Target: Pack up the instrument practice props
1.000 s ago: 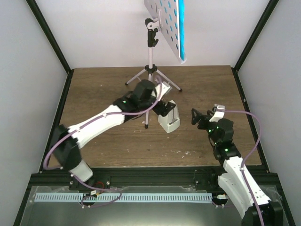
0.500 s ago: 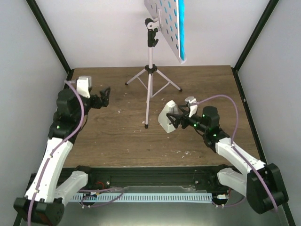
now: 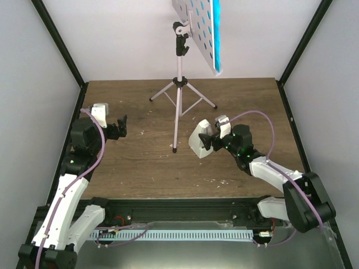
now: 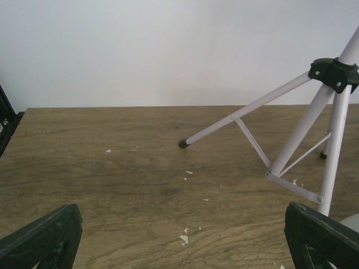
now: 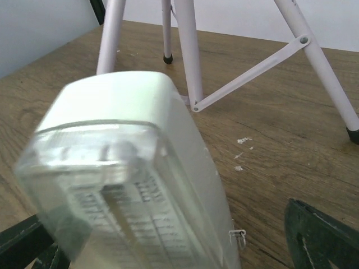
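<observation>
The pale music stand [image 3: 179, 73] stands at the back middle of the table, its perforated desk [image 3: 193, 25] high up with the teal booklet [image 3: 216, 33] leaning on it. The white metronome [image 3: 196, 140] sits just right of the stand's near leg. My right gripper [image 3: 206, 140] is open, its fingers either side of the metronome [image 5: 129, 168], which fills the right wrist view; the right finger [image 5: 320, 235] stands apart from it. My left gripper [image 3: 120, 128] is open over the left of the table with bare wood between its fingers [image 4: 39, 238]. The stand's legs [image 4: 291, 129] lie ahead and to the right of it.
White walls and black frame posts [image 3: 59, 47] close in the table on three sides. Small white flecks [image 4: 184, 238] dot the wood. The tripod legs [image 5: 188, 50] spread just behind the metronome. The black rail [image 3: 179, 210] runs along the near edge.
My left arm has pulled back from the metronome to the left side of the table. My right arm has reached left and set its open fingers around the metronome.
</observation>
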`<action>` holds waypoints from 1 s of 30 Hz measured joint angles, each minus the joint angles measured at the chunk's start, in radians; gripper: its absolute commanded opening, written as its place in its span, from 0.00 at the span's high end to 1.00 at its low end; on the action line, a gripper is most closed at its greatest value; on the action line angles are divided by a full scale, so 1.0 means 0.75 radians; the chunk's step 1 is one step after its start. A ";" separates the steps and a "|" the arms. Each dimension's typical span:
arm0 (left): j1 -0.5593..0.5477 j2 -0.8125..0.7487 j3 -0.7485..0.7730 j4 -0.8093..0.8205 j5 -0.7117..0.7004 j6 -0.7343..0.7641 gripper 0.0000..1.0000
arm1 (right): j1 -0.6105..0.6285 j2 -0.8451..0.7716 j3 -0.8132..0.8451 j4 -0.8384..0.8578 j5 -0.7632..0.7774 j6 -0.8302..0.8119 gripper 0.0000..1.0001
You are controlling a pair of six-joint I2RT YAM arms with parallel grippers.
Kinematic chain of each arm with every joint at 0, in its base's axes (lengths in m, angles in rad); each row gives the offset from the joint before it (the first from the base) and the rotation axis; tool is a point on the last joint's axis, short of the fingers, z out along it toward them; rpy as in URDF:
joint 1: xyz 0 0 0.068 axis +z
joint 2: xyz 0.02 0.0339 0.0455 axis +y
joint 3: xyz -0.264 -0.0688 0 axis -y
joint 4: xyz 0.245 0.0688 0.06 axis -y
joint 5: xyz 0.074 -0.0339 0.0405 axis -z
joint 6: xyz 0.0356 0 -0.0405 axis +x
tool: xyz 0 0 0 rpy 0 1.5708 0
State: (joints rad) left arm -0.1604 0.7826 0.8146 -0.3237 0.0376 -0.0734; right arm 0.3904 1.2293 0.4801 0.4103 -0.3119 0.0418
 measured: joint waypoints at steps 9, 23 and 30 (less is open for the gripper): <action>0.000 -0.016 -0.012 0.003 -0.005 0.001 0.00 | 0.009 0.184 0.068 0.100 -0.023 -0.030 0.29; 0.000 -0.017 -0.020 0.011 0.033 0.000 0.00 | -0.090 0.067 0.023 0.015 0.456 0.192 0.32; 0.000 -0.017 -0.020 0.011 0.045 0.001 0.00 | -0.230 0.245 0.199 -0.025 0.630 0.276 0.33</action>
State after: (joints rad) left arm -0.1604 0.7696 0.7998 -0.3157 0.0715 -0.0731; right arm 0.2176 1.4132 0.6296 0.3916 0.1604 0.2485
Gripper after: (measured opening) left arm 0.997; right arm 0.681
